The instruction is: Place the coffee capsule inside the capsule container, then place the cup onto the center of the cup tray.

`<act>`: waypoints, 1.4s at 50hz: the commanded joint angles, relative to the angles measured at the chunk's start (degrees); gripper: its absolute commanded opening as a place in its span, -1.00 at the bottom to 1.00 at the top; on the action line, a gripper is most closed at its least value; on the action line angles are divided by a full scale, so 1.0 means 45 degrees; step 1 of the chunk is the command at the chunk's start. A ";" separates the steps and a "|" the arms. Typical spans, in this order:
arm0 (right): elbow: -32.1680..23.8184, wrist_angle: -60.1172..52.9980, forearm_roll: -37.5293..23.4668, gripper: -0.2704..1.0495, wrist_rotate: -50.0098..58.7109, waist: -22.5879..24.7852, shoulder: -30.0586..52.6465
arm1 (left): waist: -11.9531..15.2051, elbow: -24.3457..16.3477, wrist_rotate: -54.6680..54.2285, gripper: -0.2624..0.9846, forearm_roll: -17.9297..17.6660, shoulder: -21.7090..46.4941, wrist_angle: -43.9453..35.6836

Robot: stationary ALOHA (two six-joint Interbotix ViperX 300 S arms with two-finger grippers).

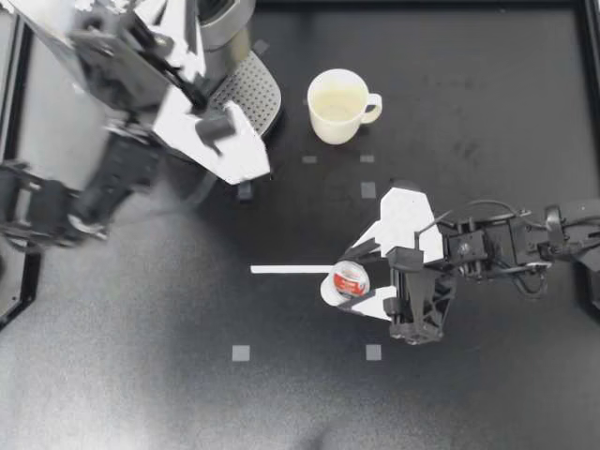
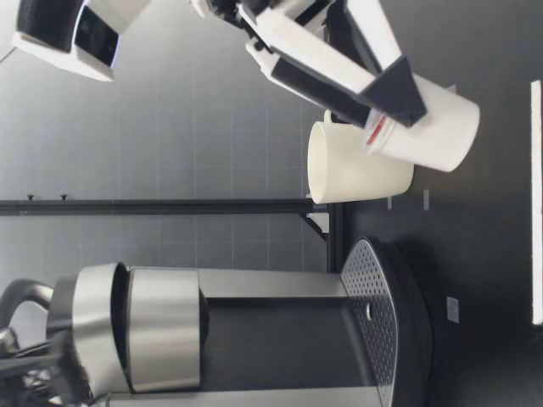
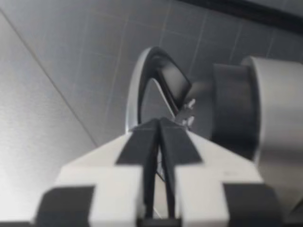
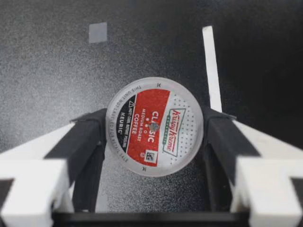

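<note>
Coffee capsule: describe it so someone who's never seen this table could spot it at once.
On the dark table, look away from the silver coffee machine and cream cup to my right gripper. Clamped in it is the coffee capsule: a small round white pod whose red, black and white foil lid is the only bright colour here.

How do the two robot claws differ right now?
My left gripper is shut on nothing; my right gripper is shut on the coffee capsule. The left is up beside the coffee machine, the right out over the open table. Both are white and black.
</note>
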 commanded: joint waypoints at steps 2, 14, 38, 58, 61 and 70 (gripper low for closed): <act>-0.0332 -0.0117 0.0020 0.26 0.0020 -0.0078 -0.0117 | 0.0391 0.0000 -0.0586 -0.41 -0.0078 -0.0840 -0.0527; -0.0371 -0.0117 0.0020 0.26 0.0039 -0.0078 -0.0215 | 0.1328 0.0566 -0.1895 -0.41 -0.0586 -0.1875 -0.1836; -0.0664 -0.0137 0.0020 0.26 0.0000 -0.0078 -0.0410 | 0.3535 0.1484 -0.3926 -0.41 -0.1172 -0.4023 -0.5156; -0.0664 -0.0176 0.0020 0.26 0.0020 -0.0078 -0.0508 | 0.5645 0.2012 -0.5586 -0.41 -0.1562 -0.4844 -0.7656; -0.0664 -0.0254 0.0020 0.26 0.0000 -0.0078 -0.0527 | 0.5859 0.2109 -0.5684 -0.41 -0.1562 -0.4863 -0.7656; -0.0684 -0.0449 0.0020 0.26 -0.0020 -0.0078 -0.0684 | 0.6074 0.2207 -0.5723 -0.41 -0.1562 -0.4902 -0.7773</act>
